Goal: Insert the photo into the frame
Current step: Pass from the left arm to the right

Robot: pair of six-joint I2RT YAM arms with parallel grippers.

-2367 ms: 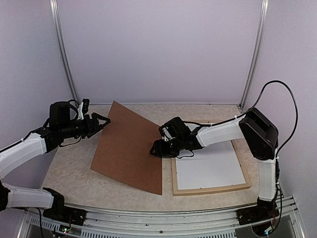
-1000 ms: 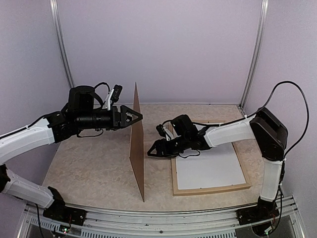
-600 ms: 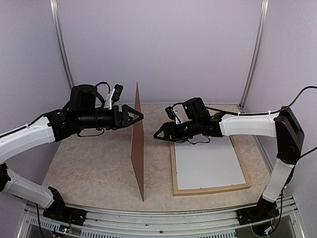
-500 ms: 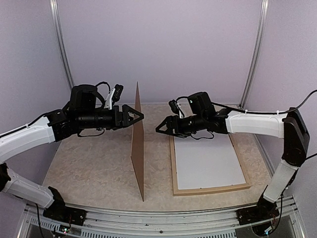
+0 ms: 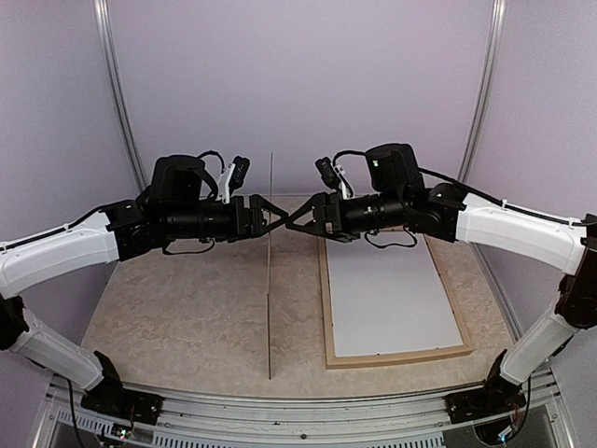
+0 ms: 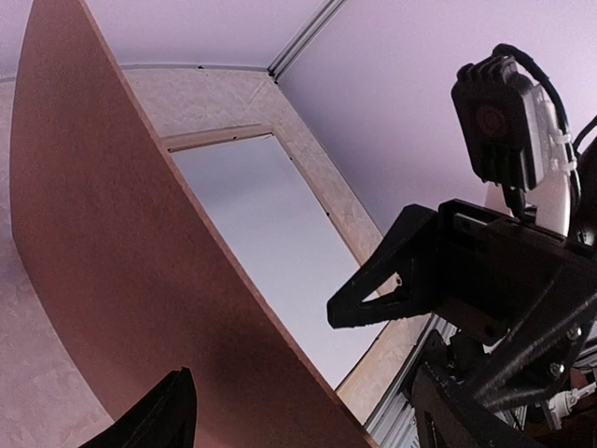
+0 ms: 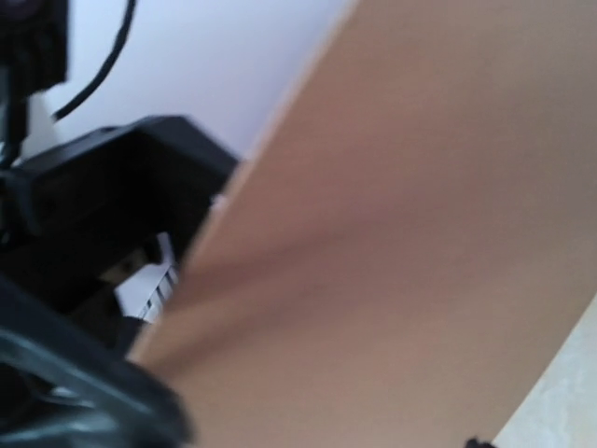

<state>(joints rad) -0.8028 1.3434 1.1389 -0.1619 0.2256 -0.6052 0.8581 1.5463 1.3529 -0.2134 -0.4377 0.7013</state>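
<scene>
- Left gripper [image 5: 272, 216] has its jaws spread wide astride an edge of the brown backing board [image 5: 270, 308]. The board stands upright on the table [image 5: 177, 308]. The wrist view shows the board's edge running between the two fingers [image 6: 163, 415], and neither pinches it.
- Right gripper [image 5: 298, 220] faces it from the board's other side. Its jaws are likewise wide and its tips sit just beside the board's face (its own wrist view is a blur of brown, too close to read contact).
- Frame [image 5: 396, 357] lies flat just right of the board's foot, and a plain white sheet [image 5: 387, 289] fills it. That is probably the photo lying face down, though no print shows.
- Step in hand, as I judge it, is passing the board across so it can be lowered over the frame.
  - With neither gripper clamping, the board looks merely propped.
  - One gripper should close on the board's edge before the other backs away.
  - The board should then hinge down slowly on its bottom edge and settle inside the rails without nudging the white sheet.
- Compared with a couple of seconds ago, the board has changed posture. It lay tilted with its face open to the overhead camera, then stood up at an angle, and now stands edge-on to that camera.
- Over the same time the right gripper has climbed from low by the board's foot to level with the left one.
</scene>
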